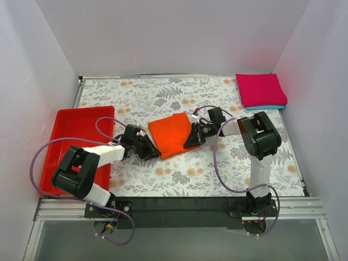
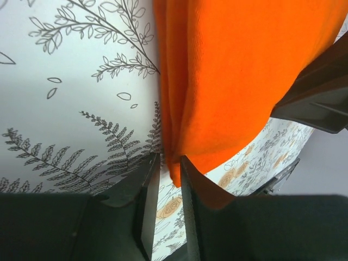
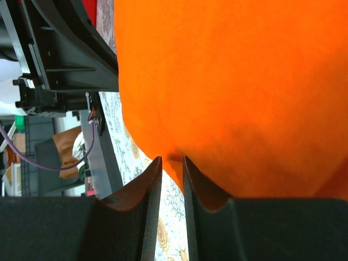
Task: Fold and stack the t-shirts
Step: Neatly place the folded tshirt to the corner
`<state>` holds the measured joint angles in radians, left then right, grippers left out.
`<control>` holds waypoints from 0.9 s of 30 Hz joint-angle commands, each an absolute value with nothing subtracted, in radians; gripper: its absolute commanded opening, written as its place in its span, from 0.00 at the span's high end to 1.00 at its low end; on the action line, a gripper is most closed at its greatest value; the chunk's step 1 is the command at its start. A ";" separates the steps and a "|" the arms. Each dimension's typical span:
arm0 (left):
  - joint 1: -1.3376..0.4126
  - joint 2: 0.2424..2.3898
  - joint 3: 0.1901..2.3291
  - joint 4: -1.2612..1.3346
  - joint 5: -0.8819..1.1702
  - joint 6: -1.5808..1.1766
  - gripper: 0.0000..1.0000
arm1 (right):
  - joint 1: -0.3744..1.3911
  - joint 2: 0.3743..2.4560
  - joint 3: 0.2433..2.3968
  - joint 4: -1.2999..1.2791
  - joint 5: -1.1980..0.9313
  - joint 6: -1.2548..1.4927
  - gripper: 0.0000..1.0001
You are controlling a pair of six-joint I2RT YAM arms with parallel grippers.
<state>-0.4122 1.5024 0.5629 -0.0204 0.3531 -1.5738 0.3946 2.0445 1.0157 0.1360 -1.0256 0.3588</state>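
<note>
The orange t-shirt (image 1: 171,135) lies folded into a rough square at the table's middle. My left gripper (image 1: 148,148) is at its near left corner and my right gripper (image 1: 194,137) at its right edge. In the left wrist view the jaws (image 2: 169,160) stand narrowly apart with a corner of the orange cloth (image 2: 228,81) loose between the tips. In the right wrist view the jaws (image 3: 172,160) stand narrowly apart at an edge of the orange cloth (image 3: 244,81). A magenta-pink folded tee (image 1: 260,89) lies on a teal one (image 1: 267,107) at the back right.
A red plastic tray (image 1: 65,138) sits at the left, beside my left arm. White walls enclose the floral table (image 1: 163,98) on three sides. A black rail runs along the near edge.
</note>
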 commanded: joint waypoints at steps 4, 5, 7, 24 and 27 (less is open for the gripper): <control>-0.396 1.402 0.627 -0.184 0.253 -1.464 0.64 | 0.362 1.832 0.985 0.066 -0.919 0.336 0.74; -0.399 1.387 0.647 -0.207 0.229 -1.450 0.61 | 0.362 1.774 0.986 0.036 -0.898 0.327 0.72; -0.416 1.341 0.712 -0.267 0.197 -1.401 0.55 | 0.359 1.721 1.017 -0.118 -0.787 0.286 0.69; -0.874 1.710 1.253 -0.380 -0.248 -1.068 0.38 | 0.183 1.123 0.954 -0.532 0.052 0.318 0.02; -0.917 1.807 1.330 -0.376 -0.264 -1.049 0.43 | 0.140 1.114 0.939 -0.563 0.040 0.325 0.02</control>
<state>-0.8864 1.7649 1.2518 -0.3557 -0.1833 -1.1160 0.1761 1.1145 0.9653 -0.4950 -0.0261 0.3004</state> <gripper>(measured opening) 0.583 0.984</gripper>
